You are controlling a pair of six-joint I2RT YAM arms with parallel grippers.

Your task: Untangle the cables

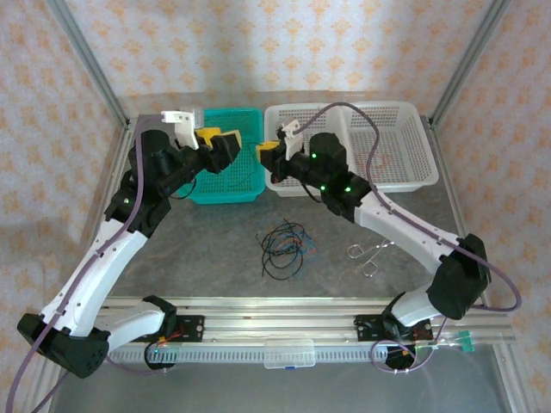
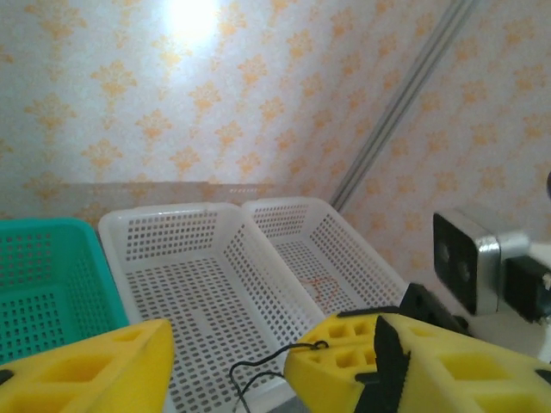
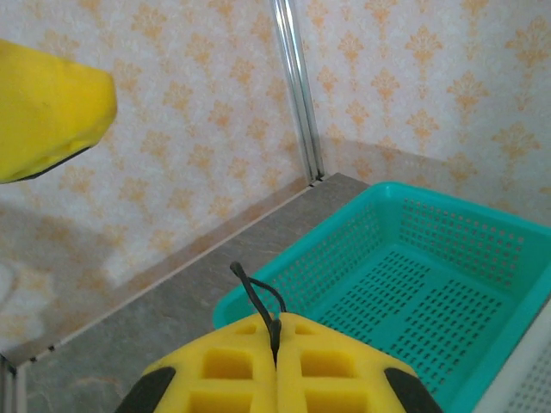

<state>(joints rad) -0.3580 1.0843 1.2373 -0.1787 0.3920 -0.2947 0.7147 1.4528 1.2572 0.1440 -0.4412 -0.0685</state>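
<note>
- Orange-patterned wallpaper closes in a grey table point(image 1: 198, 249). Along its far edge stand a teal basket point(image 1: 237, 120), a middle white basket point(image 1: 301, 109) and a right white basket point(image 1: 392, 107).
- The cables point(image 1: 284, 243) lie mostly as a loose tangle of black, blue and red-orange loops on the bare table, in front of the baskets and between my two arms.
- One black strand point(image 3: 258, 297) is pinched in my right claw point(image 3: 275, 331). Its yellow fingers press together on it, and a short loop sticks out past the tips.
- From overhead the strand is too thin for me to trace down to the tangle.
- A faint red-orange squiggle point(image 2: 323, 288) lies on the floor of the right white basket, too faint to say what it is.
- My left claw point(image 1: 219, 140) has its fingers spread and holds nothing. Its own camera cuts both fingers off at the bottom edge.
- Both arms reach forward with elbows out and wrists turned inward. The claws face each other closely where the teal basket meets the middle white basket.
- A silver scissors-like tool point(image 1: 368, 254) lies right of the tangle, apart from it.
</note>
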